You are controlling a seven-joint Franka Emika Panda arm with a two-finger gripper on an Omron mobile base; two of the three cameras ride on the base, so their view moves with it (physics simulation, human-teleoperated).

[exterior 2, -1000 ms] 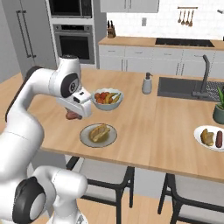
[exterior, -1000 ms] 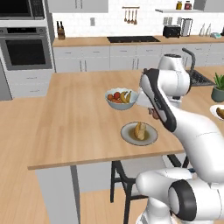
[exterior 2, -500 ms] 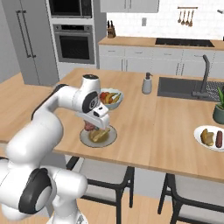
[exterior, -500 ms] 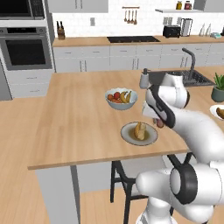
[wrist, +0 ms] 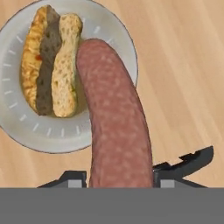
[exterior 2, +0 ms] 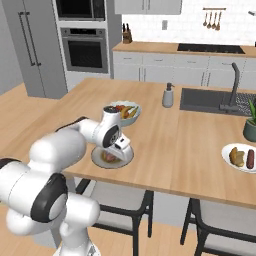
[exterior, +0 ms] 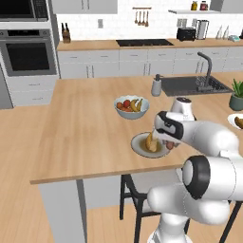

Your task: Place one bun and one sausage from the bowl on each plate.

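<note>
My gripper (wrist: 127,175) is shut on a reddish-brown sausage (wrist: 116,127), which hangs low over the right side of a grey plate (wrist: 43,127). A split bun (wrist: 52,65) lies on that plate. From the base cameras the gripper (exterior: 170,142) sits at the near plate (exterior: 140,148) by the counter's front edge, beside the bun (exterior: 152,141). At the far right of the counter a second plate (exterior 2: 239,165) carries a bun (exterior 2: 236,156) and a sausage (exterior 2: 250,159). The bowl is out of the hand camera's view.
A pale grey fruit bowl (exterior: 131,107) stands just behind the near plate. Farther back are a soap dispenser (exterior: 156,86), the sink (exterior: 190,85) with its faucet, and a potted plant (exterior: 236,95). Stools stand under the counter's front edge.
The arm has swung down and toward the near plate with the sausage in the gripper. It now hangs just above the plate beside the bun.
</note>
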